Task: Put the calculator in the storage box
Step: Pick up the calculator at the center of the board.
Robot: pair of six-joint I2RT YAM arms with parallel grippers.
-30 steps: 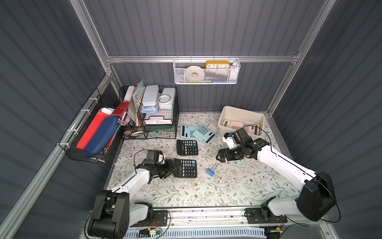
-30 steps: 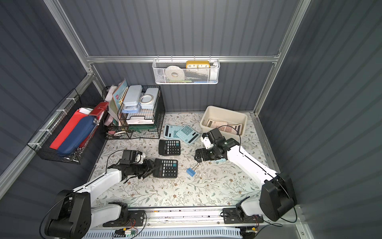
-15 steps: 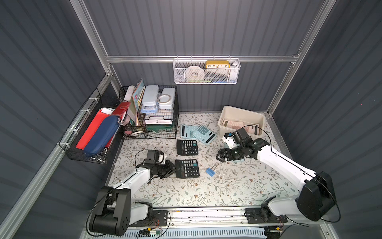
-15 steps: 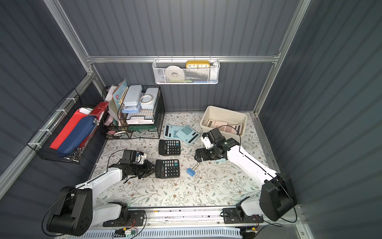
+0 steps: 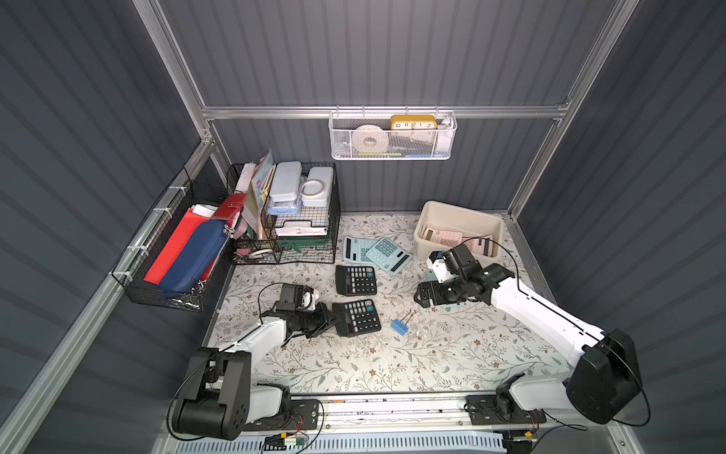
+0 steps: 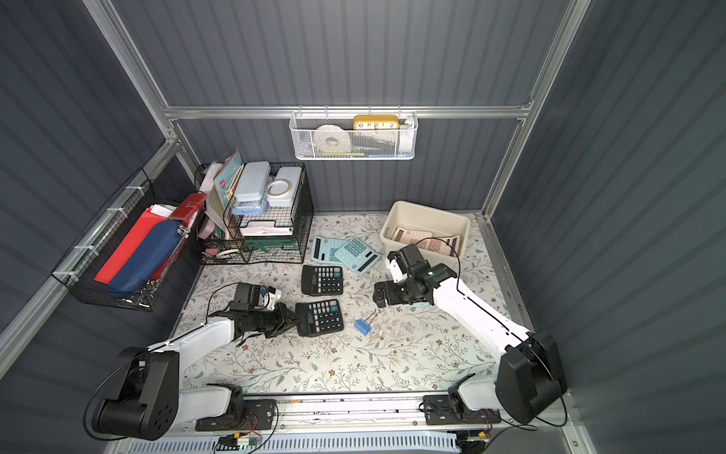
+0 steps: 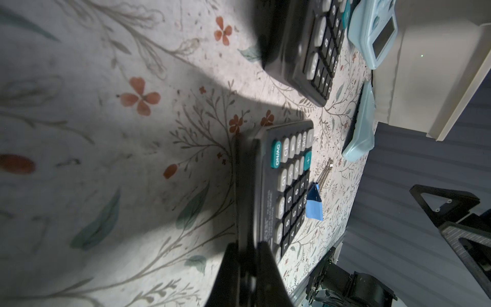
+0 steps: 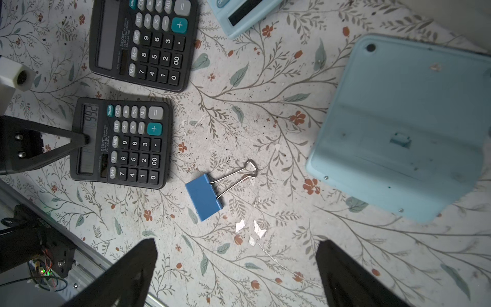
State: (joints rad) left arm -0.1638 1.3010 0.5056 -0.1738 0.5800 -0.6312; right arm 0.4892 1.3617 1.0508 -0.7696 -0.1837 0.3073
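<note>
A black calculator [image 5: 356, 317] [image 6: 320, 317] lies on the floral mat near the front. My left gripper [image 5: 334, 319] [image 6: 296, 319] [image 7: 248, 247] is shut on its display edge [image 8: 87, 138], with one finger over the screen. The keys [image 7: 289, 183] face up. The cream storage box [image 5: 459, 214] [image 6: 428, 214] stands at the back right with pink calculators [image 5: 444, 238] inside. My right gripper [image 5: 422, 295] [image 6: 379, 295] [image 8: 236, 244] hangs open over the mat in front of the box, holding nothing.
A second black calculator [image 5: 355, 280] and two light blue ones [image 5: 377, 251] lie behind the held one. A blue binder clip [image 5: 400, 326] [image 8: 204, 196] lies beside it. A face-down blue calculator [image 8: 398, 127] sits under the right arm. Black wire baskets [image 5: 298, 220] stand at the back left.
The left jaws have closed onto the black calculator's display edge. The right arm has not moved.
</note>
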